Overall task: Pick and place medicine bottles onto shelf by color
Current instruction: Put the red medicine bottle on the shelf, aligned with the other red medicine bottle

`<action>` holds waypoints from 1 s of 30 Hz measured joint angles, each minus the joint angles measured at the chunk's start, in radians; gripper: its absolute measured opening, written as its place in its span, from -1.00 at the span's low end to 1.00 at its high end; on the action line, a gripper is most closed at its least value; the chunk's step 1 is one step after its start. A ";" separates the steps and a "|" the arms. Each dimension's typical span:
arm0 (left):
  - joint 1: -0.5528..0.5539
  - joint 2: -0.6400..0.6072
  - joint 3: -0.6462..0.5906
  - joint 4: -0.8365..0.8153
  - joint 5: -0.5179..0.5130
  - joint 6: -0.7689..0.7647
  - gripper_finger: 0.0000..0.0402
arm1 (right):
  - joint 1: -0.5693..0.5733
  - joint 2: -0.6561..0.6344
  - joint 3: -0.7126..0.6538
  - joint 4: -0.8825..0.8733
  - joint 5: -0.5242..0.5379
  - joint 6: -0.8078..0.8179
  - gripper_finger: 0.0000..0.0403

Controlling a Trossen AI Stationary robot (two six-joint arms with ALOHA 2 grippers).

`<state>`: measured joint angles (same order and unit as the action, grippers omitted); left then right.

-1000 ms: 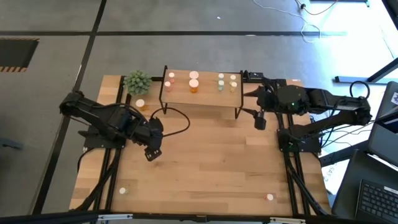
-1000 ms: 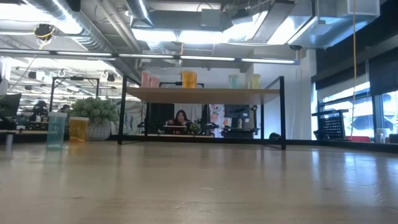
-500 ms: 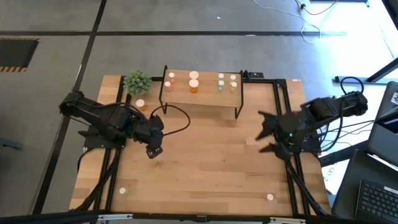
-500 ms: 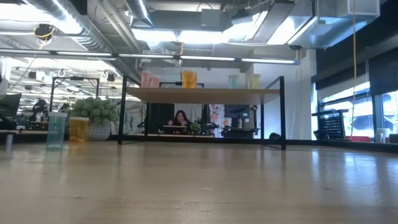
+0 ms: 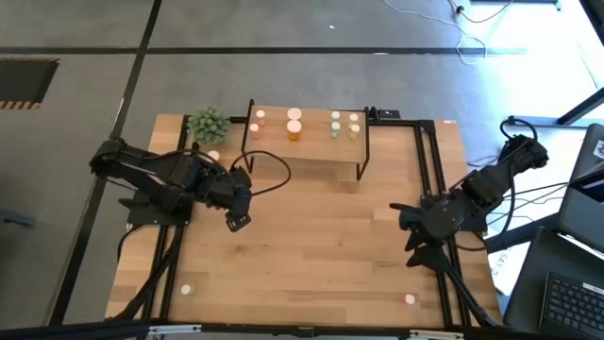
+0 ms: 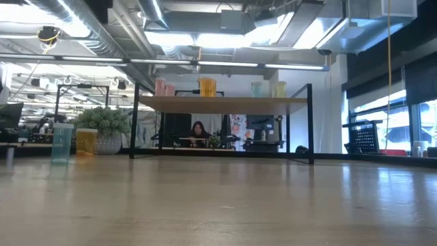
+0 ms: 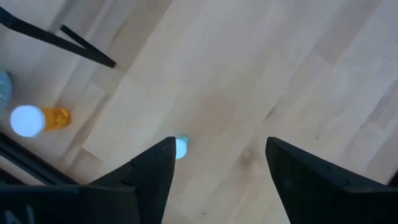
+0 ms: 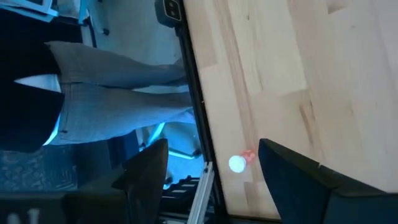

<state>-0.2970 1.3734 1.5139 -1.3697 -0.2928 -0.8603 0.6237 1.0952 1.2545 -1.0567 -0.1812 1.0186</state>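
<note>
High view: left gripper near the shelf point(image 5: 304, 144) and right gripper point(image 5: 415, 232) away from it hang apart, empty; a careless descent could topple the pink-capped bottle point(image 8: 239, 161).

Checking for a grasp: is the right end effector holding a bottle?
No, the right end effector is open and empty, with a pink-red bottle standing on the table beyond it.

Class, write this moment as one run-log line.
left gripper: jaws open, empty, near shelf | right gripper: jaws open, empty, above pink-red bottle
</note>
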 joint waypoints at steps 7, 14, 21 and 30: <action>0.002 0.000 0.000 0.001 -0.023 0.001 0.22 | 0.000 0.027 0.000 0.012 -0.041 0.048 0.26; 0.002 0.000 0.000 0.002 -0.030 0.024 0.22 | 0.063 0.103 0.000 0.001 -0.040 -0.044 0.26; 0.002 0.000 0.000 0.004 -0.033 0.030 0.22 | 0.183 0.227 0.000 -0.050 -0.079 -0.081 0.26; 0.002 0.000 0.000 0.035 -0.033 0.104 0.22 | 0.298 0.413 0.000 0.009 -0.085 -0.120 0.26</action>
<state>-0.2947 1.3735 1.5143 -1.3346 -0.3260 -0.7562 0.9218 1.5077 1.2545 -1.0476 -0.2657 0.8981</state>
